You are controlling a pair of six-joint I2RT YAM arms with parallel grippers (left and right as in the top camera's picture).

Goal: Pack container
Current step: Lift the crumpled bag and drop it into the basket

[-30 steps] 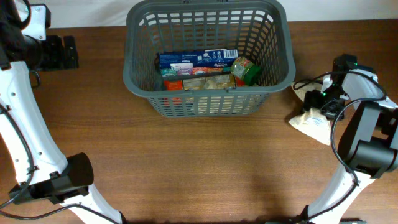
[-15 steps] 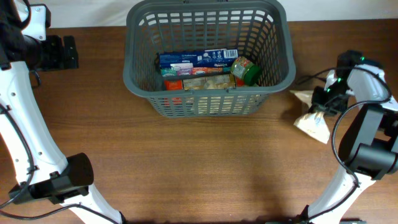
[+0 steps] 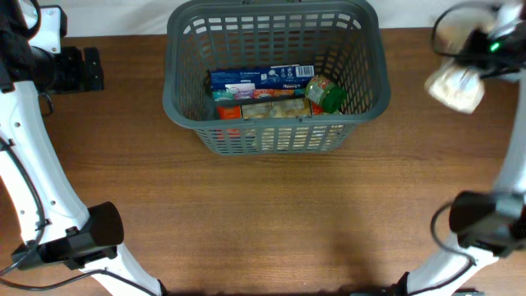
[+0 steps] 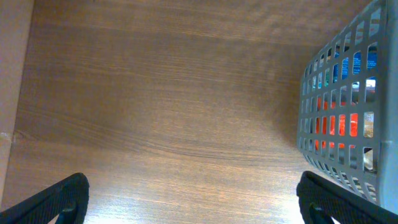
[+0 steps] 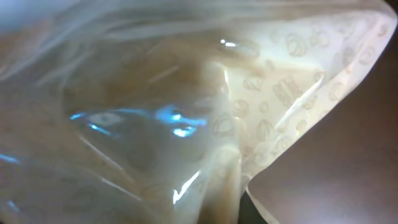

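The right pincer [image 3: 470, 59] is holding a pale crinkled plastic bag [image 3: 454, 85] by its upper part. The bag is hanging from the pincer on the side toward the basket and is looking blurred from above. In the right wrist view the bag [image 5: 186, 112] is filling almost the whole picture, so the jaws themselves are not showing there.

The large dark grey plastic basket [image 3: 279, 140], with its slotted sides, is standing on the brown wooden surface [image 3: 263, 214], to the left of the right pincer and well apart from it. Inside it, a blue carton [image 3: 263, 78] is lying flat, and a jar with a green lid [image 3: 326, 94] is leaning beside the carton.

The left pincer [image 4: 199, 202] is standing wide open, with nothing between its jaws. Its two black fingertips [image 4: 59, 198] are showing far apart at the lower corners of the left wrist view. The basket [image 4: 348, 112] is standing to the right of this pincer, not touching it.
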